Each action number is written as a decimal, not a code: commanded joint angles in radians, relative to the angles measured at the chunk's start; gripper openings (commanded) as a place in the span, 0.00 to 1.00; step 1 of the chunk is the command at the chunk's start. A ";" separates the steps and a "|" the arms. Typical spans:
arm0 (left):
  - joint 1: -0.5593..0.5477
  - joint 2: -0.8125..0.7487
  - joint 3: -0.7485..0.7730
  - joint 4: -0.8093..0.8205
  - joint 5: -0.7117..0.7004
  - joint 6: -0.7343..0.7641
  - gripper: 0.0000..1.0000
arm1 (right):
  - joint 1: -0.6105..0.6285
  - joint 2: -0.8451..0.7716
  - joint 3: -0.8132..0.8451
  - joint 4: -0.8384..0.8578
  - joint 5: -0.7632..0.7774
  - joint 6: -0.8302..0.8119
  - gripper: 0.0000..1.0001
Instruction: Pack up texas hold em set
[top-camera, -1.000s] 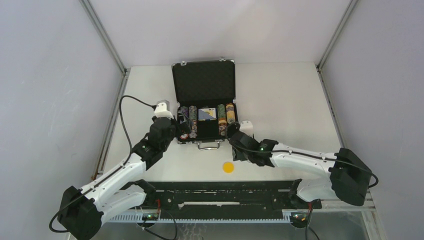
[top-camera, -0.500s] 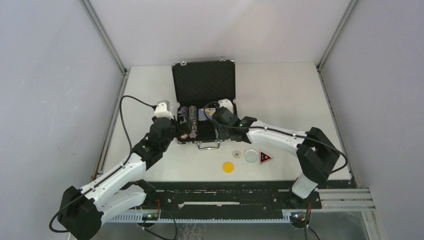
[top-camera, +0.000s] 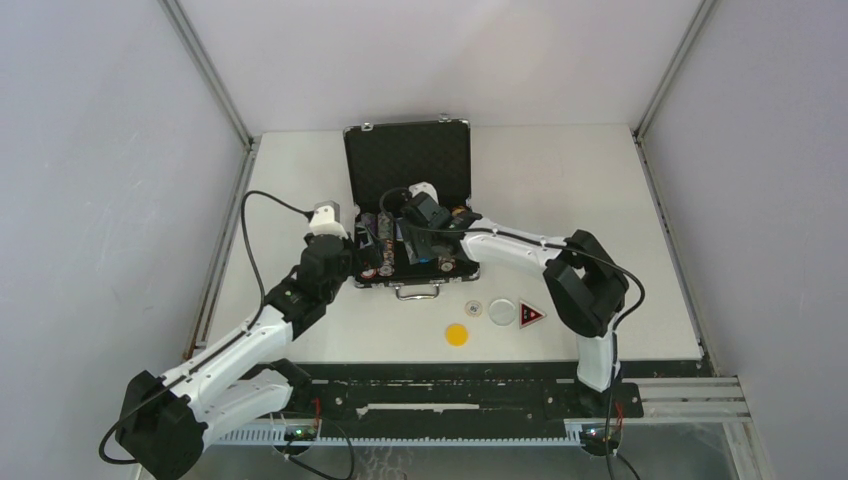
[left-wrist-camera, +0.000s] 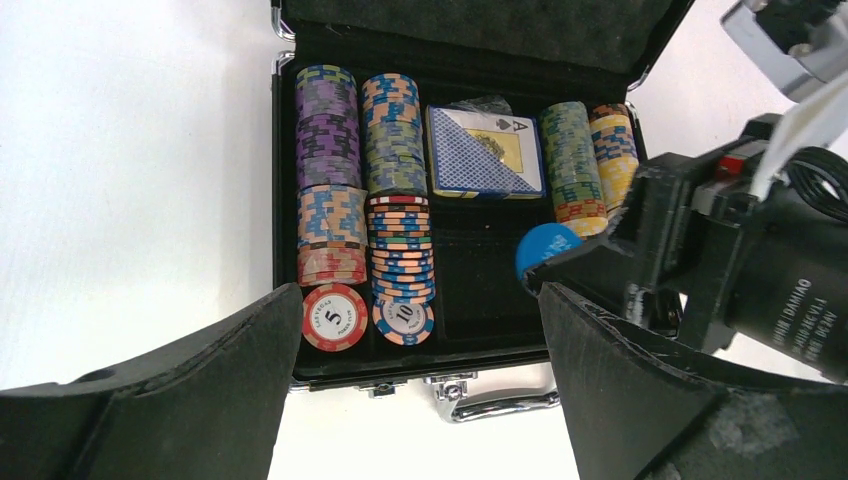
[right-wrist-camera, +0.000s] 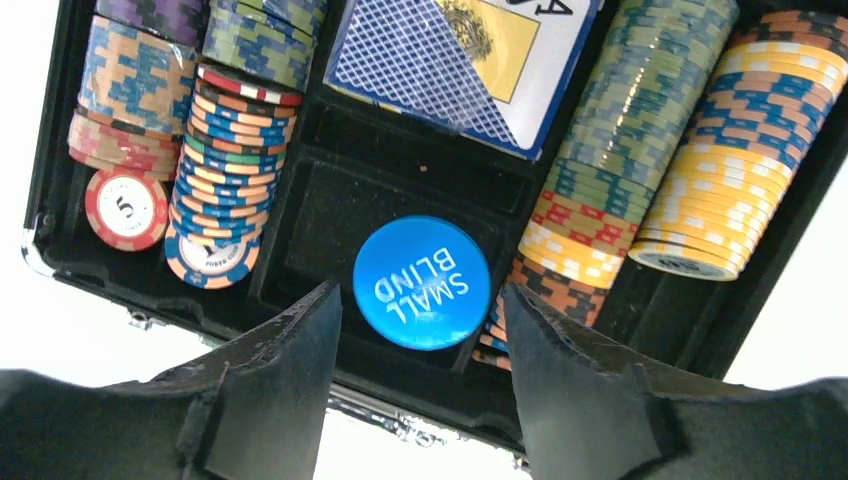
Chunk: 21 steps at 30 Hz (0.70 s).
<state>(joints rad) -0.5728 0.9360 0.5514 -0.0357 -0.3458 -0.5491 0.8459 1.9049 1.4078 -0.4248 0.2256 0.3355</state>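
The black briefcase (top-camera: 407, 165) stands open with its lid up. Rows of poker chip stacks (left-wrist-camera: 400, 200) and a card deck (left-wrist-camera: 485, 150) lie inside. My right gripper (right-wrist-camera: 420, 292) hovers open over the case's empty middle compartment. A blue "SMALL BLIND" button (right-wrist-camera: 422, 282) sits between its fingertips with a gap on each side. Whether the button rests on the floor I cannot tell. My left gripper (left-wrist-camera: 420, 300) is wide open and empty, just over the case's front left edge. On the table in front lie a yellow button (top-camera: 457, 335), a white button (top-camera: 503, 312) and a red-black triangle token (top-camera: 531, 316).
A small round piece (top-camera: 474, 309) lies beside the white button. The case's metal handle (left-wrist-camera: 490, 400) points toward the arms. The two grippers are close together over the case, the right gripper's body (left-wrist-camera: 760, 270) just right of my left fingers. Grey walls enclose the table.
The right arm swung from the table front up over the case with the blue button, and its jaws have widened off it. The left arm has stayed still.
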 joint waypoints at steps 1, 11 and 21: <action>0.007 -0.010 0.010 0.002 -0.022 0.014 0.92 | -0.017 0.024 0.072 0.004 0.013 -0.035 0.74; 0.006 -0.014 0.010 0.000 -0.021 0.013 0.92 | 0.002 -0.183 -0.066 0.052 0.082 -0.030 0.84; 0.007 0.002 0.004 0.026 0.044 -0.020 0.96 | 0.012 -0.502 -0.492 0.031 0.175 0.140 0.83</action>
<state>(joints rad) -0.5728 0.9356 0.5514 -0.0505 -0.3477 -0.5499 0.8558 1.4899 1.0264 -0.3752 0.3363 0.3794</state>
